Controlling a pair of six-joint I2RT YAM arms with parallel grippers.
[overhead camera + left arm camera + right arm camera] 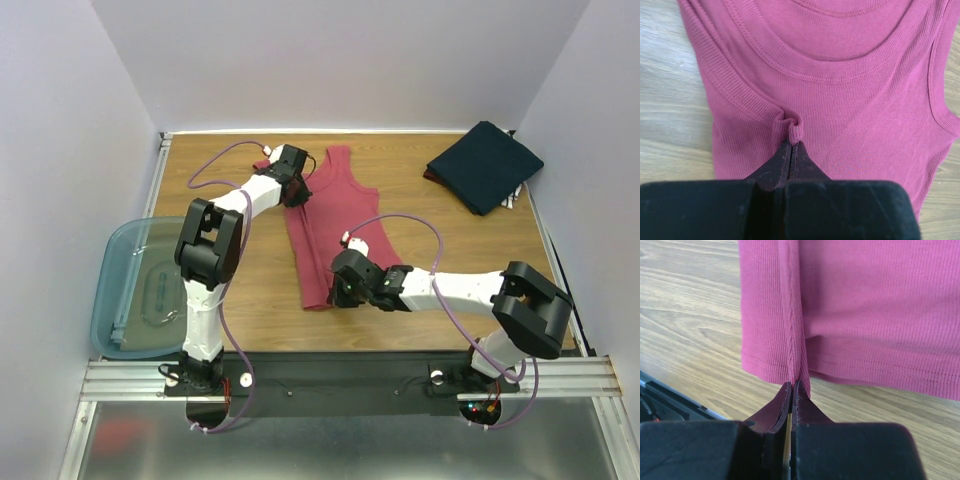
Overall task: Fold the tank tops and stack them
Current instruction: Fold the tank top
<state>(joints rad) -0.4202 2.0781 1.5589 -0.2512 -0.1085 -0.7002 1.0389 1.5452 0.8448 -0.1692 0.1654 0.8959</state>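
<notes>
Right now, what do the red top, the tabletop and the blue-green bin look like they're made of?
Dusty-red ribbed tank top: soft knit fabric, probably cotton; fine ribs and stitched hems show. Brown tabletop: wood or wood-look laminate, matte; grain lines visible. Translucent teal bin: smooth plastic; you can see through it.

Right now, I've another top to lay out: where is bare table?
Bare wood lies between the maroon tank top and the folded navy tank top. Crowded: mid-table, where both arms' jaws pinch that top, and the left, under the left arm by the teal bin.
</notes>
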